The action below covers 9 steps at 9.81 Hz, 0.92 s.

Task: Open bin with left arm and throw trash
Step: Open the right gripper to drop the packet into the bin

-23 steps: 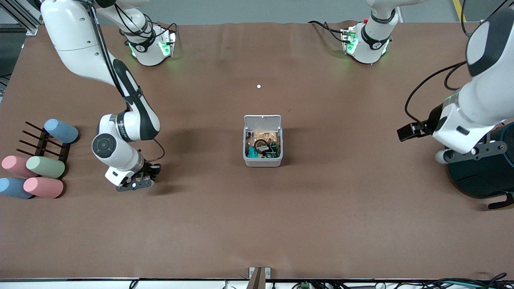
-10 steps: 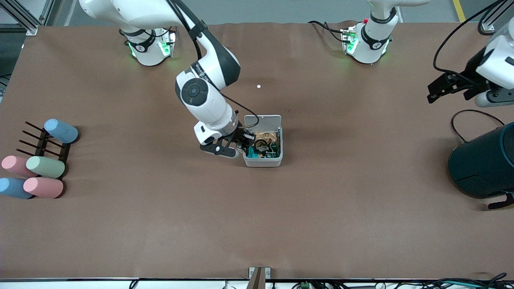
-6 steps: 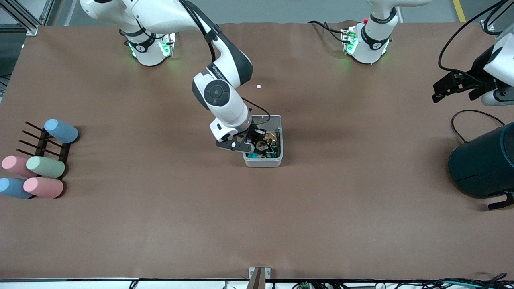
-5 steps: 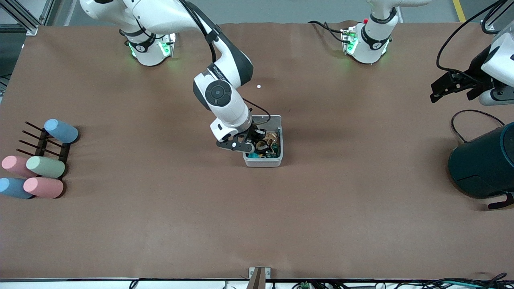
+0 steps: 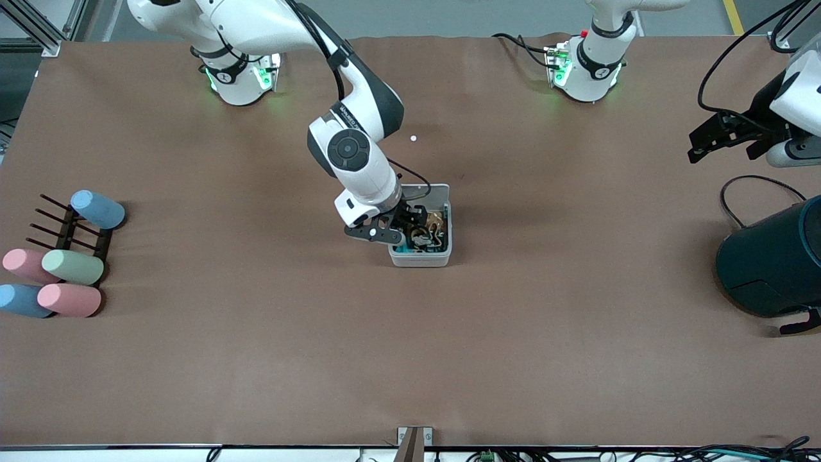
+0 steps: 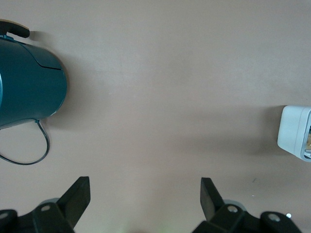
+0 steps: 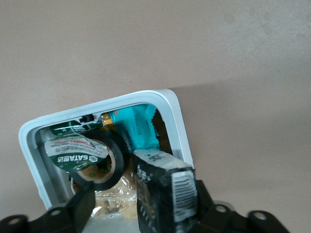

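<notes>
The white bin (image 5: pixel 420 258) stands mid-table with its lid up, partly hidden by the right arm. My right gripper (image 5: pixel 410 230) hangs over the bin's mouth. In the right wrist view its jaws (image 7: pixel 143 200) stand wide, open; a black printed packet (image 7: pixel 165 194) sits upright between them, against one finger, clear of the other. Inside the bin (image 7: pixel 171 114) lie a dark ring with a green label (image 7: pixel 99 158), a teal packet (image 7: pixel 138 128) and a clear wrapper (image 7: pixel 114 201). My left gripper (image 5: pixel 702 141) waits open in the air at the left arm's end, its fingers (image 6: pixel 77 194) holding nothing.
A large dark teal cylinder (image 5: pixel 770 263) with a cable lies at the left arm's end, also in the left wrist view (image 6: pixel 29 82). Pastel cylinders (image 5: pixel 64 266) on a dark rack sit at the right arm's end. A tiny white speck (image 5: pixel 413 138) lies farther from the camera than the bin.
My right gripper travelled from near the pastel cylinders to over the bin, carrying the black packet, and its jaws have now spread. The left gripper rose from the teal cylinder.
</notes>
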{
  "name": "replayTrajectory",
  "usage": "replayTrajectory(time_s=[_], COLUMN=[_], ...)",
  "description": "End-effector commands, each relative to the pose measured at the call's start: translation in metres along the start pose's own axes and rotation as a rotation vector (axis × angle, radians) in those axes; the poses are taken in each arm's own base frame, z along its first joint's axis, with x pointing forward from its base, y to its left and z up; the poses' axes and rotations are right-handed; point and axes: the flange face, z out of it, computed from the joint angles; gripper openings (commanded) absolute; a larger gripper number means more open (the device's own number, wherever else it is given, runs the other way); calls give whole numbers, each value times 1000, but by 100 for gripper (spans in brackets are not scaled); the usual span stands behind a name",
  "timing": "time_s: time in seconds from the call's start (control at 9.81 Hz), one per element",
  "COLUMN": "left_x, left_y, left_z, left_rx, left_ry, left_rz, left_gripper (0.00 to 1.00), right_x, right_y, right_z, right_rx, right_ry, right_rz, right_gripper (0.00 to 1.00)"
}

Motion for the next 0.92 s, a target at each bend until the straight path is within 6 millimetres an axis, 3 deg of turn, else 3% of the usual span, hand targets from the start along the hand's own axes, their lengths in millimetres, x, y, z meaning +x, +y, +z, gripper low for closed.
replayTrajectory(time_s=[0.0, 0.2, 0.51, 0.71, 0.82], left_x=[-2, -1, 0, 0, 1], left_y=[-3, -4, -2, -1, -2], left_z=[-12, -13, -14, -15, -15], left_rx=[-18, -18, -16, -12, -10], left_ry=[24, 26, 29, 33, 33], left_rz=[5, 1, 2, 3, 3], left_gripper=[100, 100, 100, 100, 100], right_x=[5, 13, 30, 50, 69], right_y=[-6, -14, -8, 12, 34], right_z=[-15, -40, -56, -61, -72], right_rx=[-4, -12, -5, -75, -105], right_ry=[10, -6, 1, 19, 8], right_rz=[3, 2, 11, -75, -130], right_gripper=[100, 100, 100, 100, 100])
